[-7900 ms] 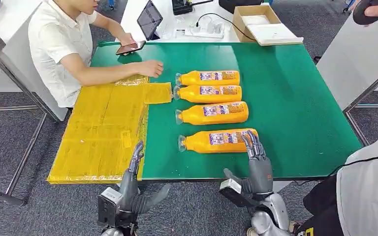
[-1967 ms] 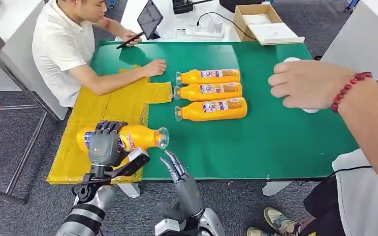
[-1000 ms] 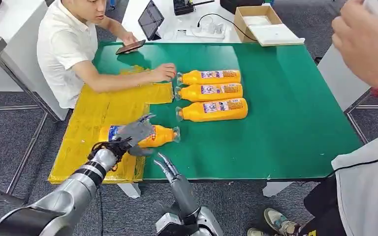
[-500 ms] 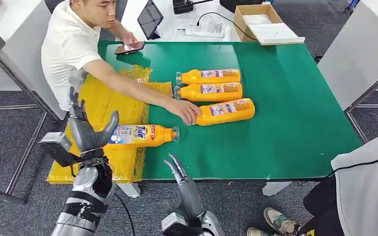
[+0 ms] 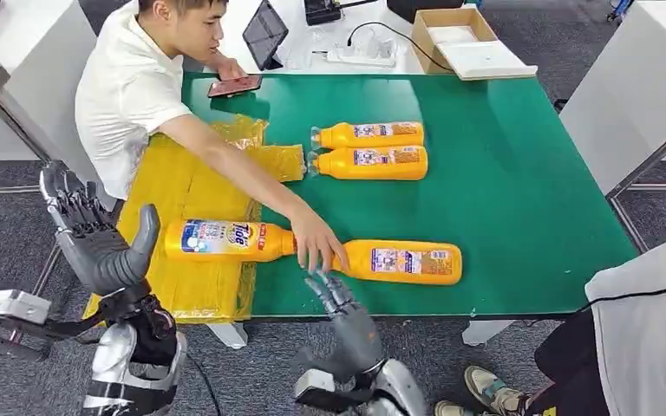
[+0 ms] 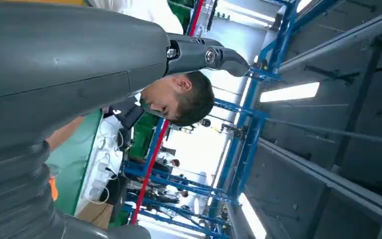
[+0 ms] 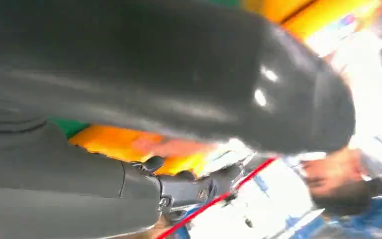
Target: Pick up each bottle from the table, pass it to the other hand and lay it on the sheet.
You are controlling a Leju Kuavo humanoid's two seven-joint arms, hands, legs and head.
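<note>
**A person's arm reaches across the bottles**

Right hand [image 5: 347, 314] sits low by the table [image 5: 520, 199] edge, fingers spread, holding nothing. Left hand [image 5: 95, 238] is raised beside the yellow sheet [image 5: 182, 186], fingers apart. 1 bottle [image 5: 221, 240] lies on the sheet. A person's hand [image 5: 316, 247] touches another bottle [image 5: 403, 262]. 2 far bottles [image 5: 368, 149] lie together. Farther: phone [image 5: 234, 85], box [image 5: 464, 39].

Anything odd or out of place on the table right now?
Yes: a person's hand rests on the neck of the nearest bottle by the front edge. The delivered bottle lies only partly on the yellow sheet, neck over the green mat.
</note>
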